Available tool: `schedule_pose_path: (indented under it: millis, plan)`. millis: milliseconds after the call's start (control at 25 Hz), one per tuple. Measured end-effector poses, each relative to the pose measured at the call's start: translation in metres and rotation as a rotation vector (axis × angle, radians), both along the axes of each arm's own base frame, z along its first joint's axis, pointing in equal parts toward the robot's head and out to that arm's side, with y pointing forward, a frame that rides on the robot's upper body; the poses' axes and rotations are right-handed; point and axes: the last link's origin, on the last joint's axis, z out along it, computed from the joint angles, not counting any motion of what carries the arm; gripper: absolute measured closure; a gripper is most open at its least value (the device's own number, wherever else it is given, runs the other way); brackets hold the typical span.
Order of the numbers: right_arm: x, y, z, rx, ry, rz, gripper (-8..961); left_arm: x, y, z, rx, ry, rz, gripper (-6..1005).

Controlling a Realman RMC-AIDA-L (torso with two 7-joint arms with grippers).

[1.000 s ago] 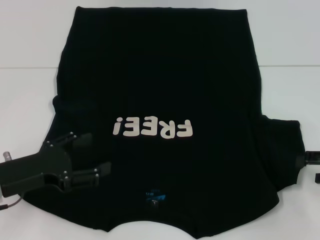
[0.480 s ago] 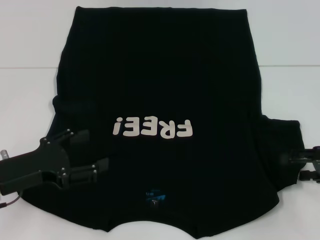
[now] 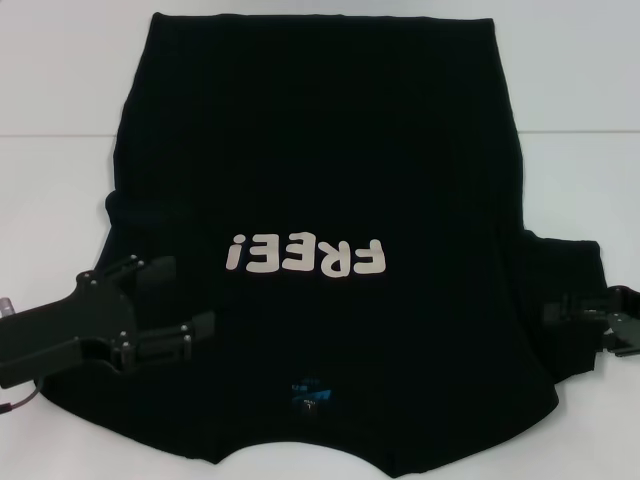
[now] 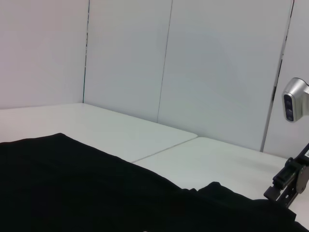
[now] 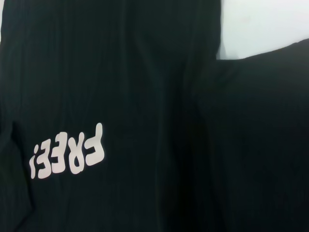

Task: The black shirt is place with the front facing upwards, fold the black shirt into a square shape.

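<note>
I count one black shirt (image 3: 320, 150) spread on one white worktop (image 3: 580, 180). It carries one "FREE!" print (image 3: 305, 256) and one small blue neck label (image 3: 308, 390). I have two grippers over it: my left gripper (image 3: 180, 300) and my right gripper (image 3: 580, 318). One silver camera (image 4: 293, 99) shows.

The head view looks steeply down from the near side onto the black shirt (image 3: 320, 200) spread across the desk (image 3: 580, 180). The left wrist view skims low across the shirt toward the far right. The right wrist view hangs close above it, sharing the chest print (image 3: 304, 256) with the head view.
</note>
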Motion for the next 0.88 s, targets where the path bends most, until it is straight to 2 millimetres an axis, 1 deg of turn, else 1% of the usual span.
schedule_pose_path:
  millis: [360,600,680,880]
  plan:
    - [0.0012,0.0023,-0.0039,-0.017,-0.051,0.010,141,0.0003,0.0000,0.0002,0.000,-0.001,-0.002,54]
    - [0.0003,0.0036,-0.0047,-0.019,-0.058,0.014,365,0.0002,0.0000,0.0013,0.004,0.000,-0.002,54]
    - [-0.0001,0.0035,-0.0055,-0.025,-0.062,0.018,620,-0.0006,-0.0001,0.0029,0.010,-0.003,0.001,54]
    - [-0.0013,0.0040,-0.0072,-0.037,-0.073,0.024,817,-0.0016,-0.0006,0.0037,0.014,-0.004,0.005,54]
